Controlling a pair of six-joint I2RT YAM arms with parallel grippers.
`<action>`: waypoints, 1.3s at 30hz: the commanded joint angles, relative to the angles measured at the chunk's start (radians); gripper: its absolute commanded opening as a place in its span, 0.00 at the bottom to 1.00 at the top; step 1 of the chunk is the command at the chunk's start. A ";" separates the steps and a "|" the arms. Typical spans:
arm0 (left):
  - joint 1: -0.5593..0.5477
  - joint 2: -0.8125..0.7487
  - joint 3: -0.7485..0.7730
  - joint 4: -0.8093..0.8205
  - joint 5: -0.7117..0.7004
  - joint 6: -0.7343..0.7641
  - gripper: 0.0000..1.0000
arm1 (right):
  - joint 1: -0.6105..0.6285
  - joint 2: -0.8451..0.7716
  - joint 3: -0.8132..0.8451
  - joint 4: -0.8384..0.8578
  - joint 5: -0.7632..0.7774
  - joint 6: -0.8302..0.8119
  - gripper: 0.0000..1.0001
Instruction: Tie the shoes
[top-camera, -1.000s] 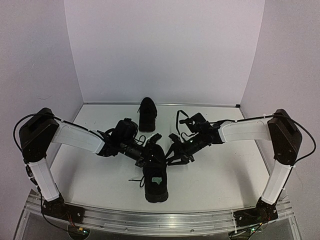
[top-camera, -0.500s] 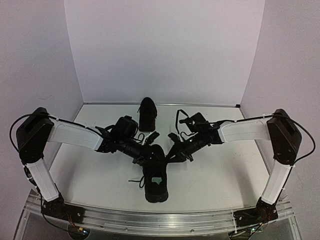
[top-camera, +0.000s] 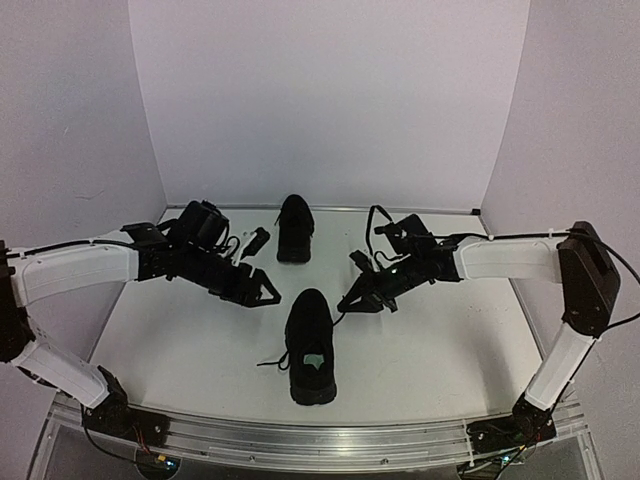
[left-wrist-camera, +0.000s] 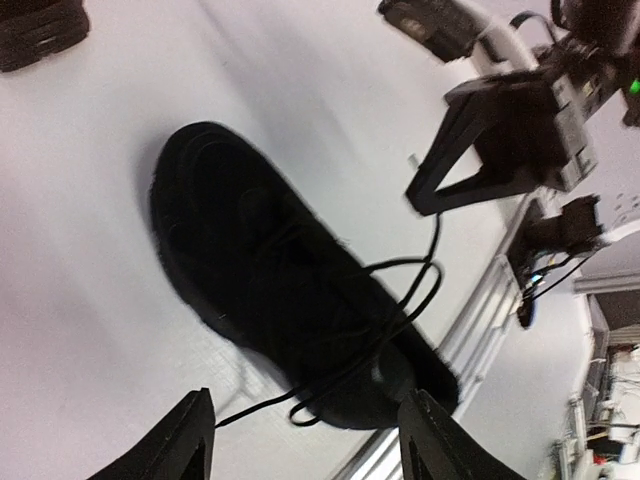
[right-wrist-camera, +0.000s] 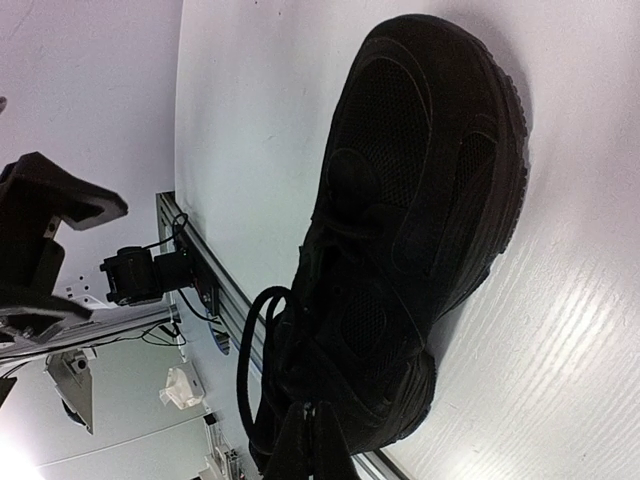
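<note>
The near shoe (top-camera: 310, 340) lies mid-table, toe pointing away, with a pale insole label (top-camera: 318, 361) showing. The other shoe (top-camera: 294, 228) sits toward the back. My left gripper (top-camera: 262, 265) hovers left of the near shoe, jaws wide and empty; in the left wrist view (left-wrist-camera: 310, 445) the shoe (left-wrist-camera: 270, 270) and its loose lace loops (left-wrist-camera: 405, 300) lie ahead of the fingers. My right gripper (top-camera: 346, 304) hangs just right of the shoe's toe, shut on a lace (top-camera: 338, 320). The right wrist view shows the pinched jaws (right-wrist-camera: 315, 440) with a lace loop (right-wrist-camera: 245, 350) rising from the shoe (right-wrist-camera: 400, 230).
A lace end (top-camera: 270, 361) trails on the table left of the near shoe's heel. The metal rail (top-camera: 320, 440) runs along the near edge. White walls close the back and both sides.
The left gripper has opened, let go at the shoe and swung back to the left. The right gripper has shut on the lace and drawn slightly up and right.
</note>
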 joint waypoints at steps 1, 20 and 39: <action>0.000 -0.100 -0.074 -0.186 -0.214 0.273 0.66 | -0.003 -0.061 -0.007 -0.040 0.054 -0.039 0.00; -0.112 -0.003 -0.186 -0.087 -0.209 0.757 0.64 | -0.025 -0.090 0.020 -0.150 0.116 -0.084 0.00; -0.186 0.287 -0.136 0.093 -0.236 0.871 0.55 | -0.046 -0.070 0.034 -0.173 0.101 -0.103 0.00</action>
